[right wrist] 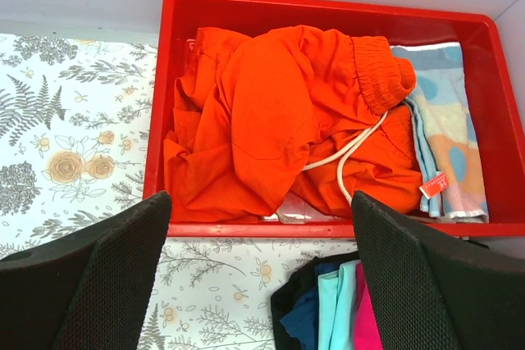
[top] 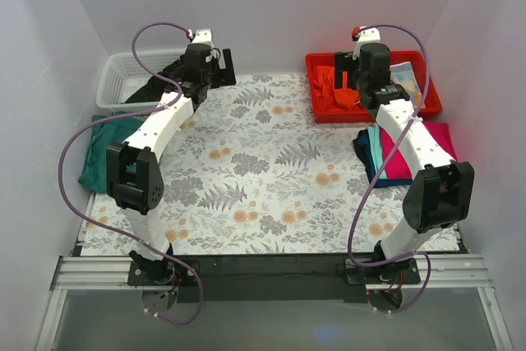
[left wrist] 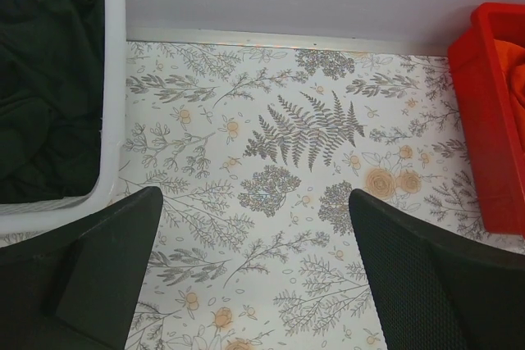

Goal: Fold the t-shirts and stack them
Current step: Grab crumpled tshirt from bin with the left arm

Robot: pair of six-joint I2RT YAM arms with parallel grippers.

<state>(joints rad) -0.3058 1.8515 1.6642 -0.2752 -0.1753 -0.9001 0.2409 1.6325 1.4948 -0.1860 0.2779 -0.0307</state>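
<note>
Black shirt, seemingly crumpled, in basket | left gripper, right gripper: jaws apart

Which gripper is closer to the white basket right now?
Left. The left gripper hangs open just beside the basket, at its right wall, over the tablecloth. The right gripper is across the table, above the red bin.
</note>
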